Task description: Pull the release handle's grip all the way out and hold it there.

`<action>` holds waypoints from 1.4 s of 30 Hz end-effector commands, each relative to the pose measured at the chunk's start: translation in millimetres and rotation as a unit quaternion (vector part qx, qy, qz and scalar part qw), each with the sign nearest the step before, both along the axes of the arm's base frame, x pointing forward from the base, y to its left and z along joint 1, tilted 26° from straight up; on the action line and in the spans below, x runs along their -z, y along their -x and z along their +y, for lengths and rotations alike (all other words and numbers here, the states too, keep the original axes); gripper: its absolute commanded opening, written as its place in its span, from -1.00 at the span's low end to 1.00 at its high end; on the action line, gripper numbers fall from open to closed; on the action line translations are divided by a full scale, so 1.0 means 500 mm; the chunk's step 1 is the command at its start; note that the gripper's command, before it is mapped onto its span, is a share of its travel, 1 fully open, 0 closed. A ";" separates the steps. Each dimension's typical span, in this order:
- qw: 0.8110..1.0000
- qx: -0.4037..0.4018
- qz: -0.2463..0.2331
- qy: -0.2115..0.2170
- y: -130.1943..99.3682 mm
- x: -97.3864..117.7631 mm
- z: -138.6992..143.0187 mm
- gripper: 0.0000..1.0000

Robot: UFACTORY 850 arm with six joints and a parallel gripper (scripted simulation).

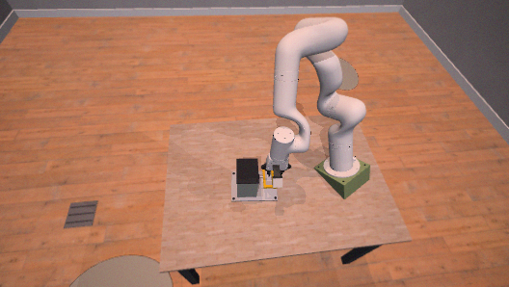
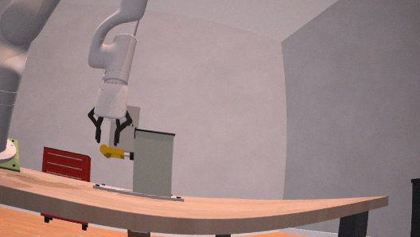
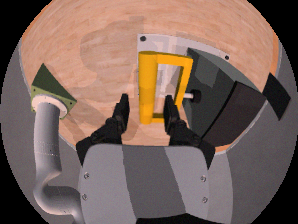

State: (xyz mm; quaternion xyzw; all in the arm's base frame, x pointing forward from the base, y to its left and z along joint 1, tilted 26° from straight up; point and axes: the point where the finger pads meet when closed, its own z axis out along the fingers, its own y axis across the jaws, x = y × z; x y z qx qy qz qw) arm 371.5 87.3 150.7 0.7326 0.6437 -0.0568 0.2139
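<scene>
On the wooden counter (image 1: 308, 226), the hand (image 2: 107, 141) hangs spread just above the yellow grip (image 2: 112, 152), at the housing's (image 2: 153, 167) nine o'clock, pinching nothing.

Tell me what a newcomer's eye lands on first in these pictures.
The bright yellow release handle's grip stands out, jutting from the grey housing near the middle of the wooden table. Right above it hangs the white arm's gripper, jaws open and pointing down, not touching the bar. A red tool chest sits on the floor behind the table.
</scene>
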 end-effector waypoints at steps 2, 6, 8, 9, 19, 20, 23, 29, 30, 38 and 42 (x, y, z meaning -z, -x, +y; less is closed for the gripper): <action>1.000 0.000 -0.001 0.000 -0.001 -0.001 0.001 0.07; 1.000 0.000 -0.001 0.000 -0.001 -0.001 0.001 0.07; 1.000 0.000 -0.001 0.000 -0.001 -0.001 0.001 0.07; 1.000 0.000 -0.001 0.000 -0.001 -0.001 0.001 0.07; 1.000 0.000 -0.001 0.000 -0.001 -0.001 0.001 0.07; 1.000 0.000 -0.001 0.000 -0.001 0.000 0.001 0.07; 1.000 0.000 -0.001 0.000 -0.002 0.001 0.000 0.07; 1.000 0.000 -0.001 0.000 -0.003 0.006 -0.002 0.07; 1.000 0.000 -0.001 0.000 -0.003 0.006 -0.002 0.07; 1.000 0.000 -0.001 0.000 -0.005 0.018 -0.007 0.07; 1.000 0.000 -0.001 0.000 -0.007 0.027 -0.011 0.07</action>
